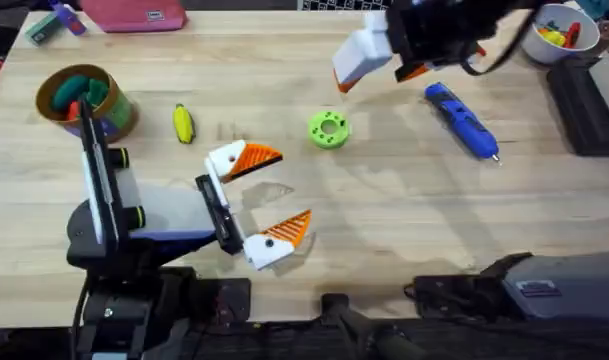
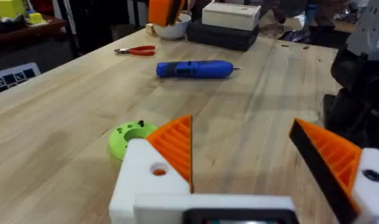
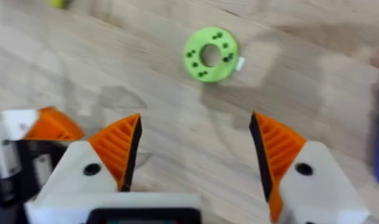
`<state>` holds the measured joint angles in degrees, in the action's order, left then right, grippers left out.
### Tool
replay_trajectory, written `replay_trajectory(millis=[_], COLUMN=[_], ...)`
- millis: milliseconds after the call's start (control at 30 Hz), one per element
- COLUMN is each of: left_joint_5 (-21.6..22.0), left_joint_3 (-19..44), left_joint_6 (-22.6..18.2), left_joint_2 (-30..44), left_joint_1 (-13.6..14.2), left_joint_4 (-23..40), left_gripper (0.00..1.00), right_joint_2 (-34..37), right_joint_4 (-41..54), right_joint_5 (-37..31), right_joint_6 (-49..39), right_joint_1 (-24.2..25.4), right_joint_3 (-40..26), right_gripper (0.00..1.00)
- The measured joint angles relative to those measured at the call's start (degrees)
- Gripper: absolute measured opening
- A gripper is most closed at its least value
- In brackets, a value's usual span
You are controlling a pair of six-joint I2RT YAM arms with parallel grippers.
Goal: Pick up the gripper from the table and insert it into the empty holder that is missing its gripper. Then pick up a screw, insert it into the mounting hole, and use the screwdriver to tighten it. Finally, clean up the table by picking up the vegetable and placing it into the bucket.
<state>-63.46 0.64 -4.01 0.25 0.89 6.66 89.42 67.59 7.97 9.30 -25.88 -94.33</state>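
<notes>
Both arms over the wooden table (image 1: 404, 220). My left gripper (image 1: 262, 200) hovers low near the table's middle front, fingers spread wide apart, both orange ribbed tips on their white bases and nothing between them; in the left wrist view the left gripper (image 2: 254, 152) shows the same gap, bare wood behind it. My right gripper (image 1: 379, 55) is raised toward the far side, blurred and large under the overhead camera; in the right wrist view the right gripper (image 3: 195, 149) also has its fingers spread, nothing held, both orange pads in place. The green ring-shaped part (image 1: 329, 130) (a flat disc with a central hole and small dark holes around it) lies on the wood between the two grippers, touching neither; it shows beyond my right fingers as well (image 3: 210, 53) and just past my left finger (image 2: 128, 138). The screwdriver (image 1: 462, 120) lies flat on the table to the right of the green disc, well apart from it, silver tip pointing toward the near right; untouched (image 2: 193, 69). The vegetable (image 1: 183, 123), yellow, lies on the wood left of the disc. The bucket (image 1: 84, 100) stands at the far left, near the vegetable, with green and red pieces inside. Red-handled pliers (image 2: 135, 51) lie beyond the screwdriver. White bowl (image 1: 561, 33) at the far right corner holds small coloured items.
</notes>
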Motion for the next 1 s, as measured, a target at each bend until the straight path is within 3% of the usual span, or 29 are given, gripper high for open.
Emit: replay_trajectory(millis=[233, 433, 767, 1000], left_joint_5=[0.0, 0.0, 0.0, 0.0], left_joint_3=[0.0, 0.0, 0.0, 0.0], left_joint_6=[0.0, 0.0, 0.0, 0.0], left_joint_2=[0.0, 0.0, 0.0, 0.0], left_joint_1=[0.0, 0.0, 0.0, 0.0], left_joint_4=[0.0, 0.0, 0.0, 0.0], left_gripper=[0.985, 0.985, 0.985, 0.986], right_joint_2=[9.1, 14.4, 20.6, 23.7], right_joint_4=[1.6, 1.1, -2.1, -3.3], right_joint_5=[-8.0, -9.7, -11.6, -12.9], right_joint_6=[-0.5, 2.6, 5.9, 7.6], right_joint_1=[-2.9, -3.2, -4.1, -4.8], right_joint_3=[-3.4, -3.4, -3.5, -3.5], right_gripper=[0.851, 0.817, 0.622, 0.567])
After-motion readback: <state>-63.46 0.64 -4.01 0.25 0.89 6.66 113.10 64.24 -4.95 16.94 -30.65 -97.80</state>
